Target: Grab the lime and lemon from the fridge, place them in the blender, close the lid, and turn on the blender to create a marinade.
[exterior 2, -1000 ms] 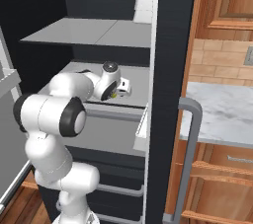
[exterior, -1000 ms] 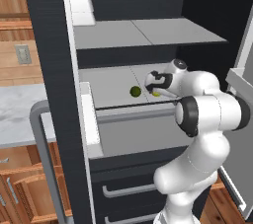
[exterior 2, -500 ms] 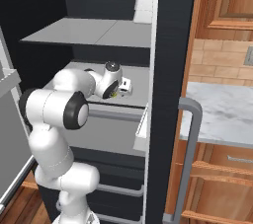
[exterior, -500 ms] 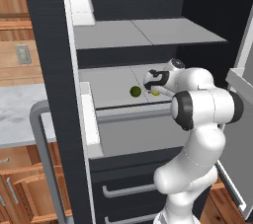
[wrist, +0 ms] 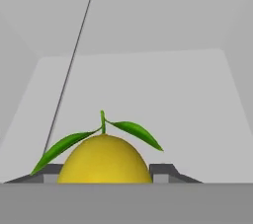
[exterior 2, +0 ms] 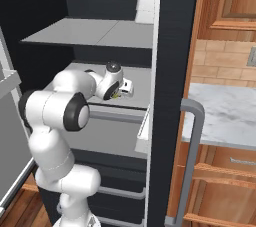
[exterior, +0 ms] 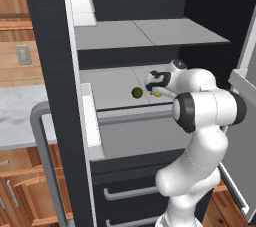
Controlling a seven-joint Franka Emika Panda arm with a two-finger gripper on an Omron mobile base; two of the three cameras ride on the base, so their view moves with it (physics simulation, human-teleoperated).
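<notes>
On the fridge (exterior: 50, 61) shelf, pincer (exterior: 156, 91) jaws flank the leafy yellow lemon (wrist: 104, 161).

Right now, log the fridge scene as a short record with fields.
fridge: door open, pale grey shelves showing
lemon: on the middle shelf, between the end effector's fingertips, green leaves on top
lime: on the same shelf, beside the lemon, untouched
end effector: reached into the fridge, fingertips either side of the lemon; grip not confirmed
task stage: first fruit not yet lifted
</notes>
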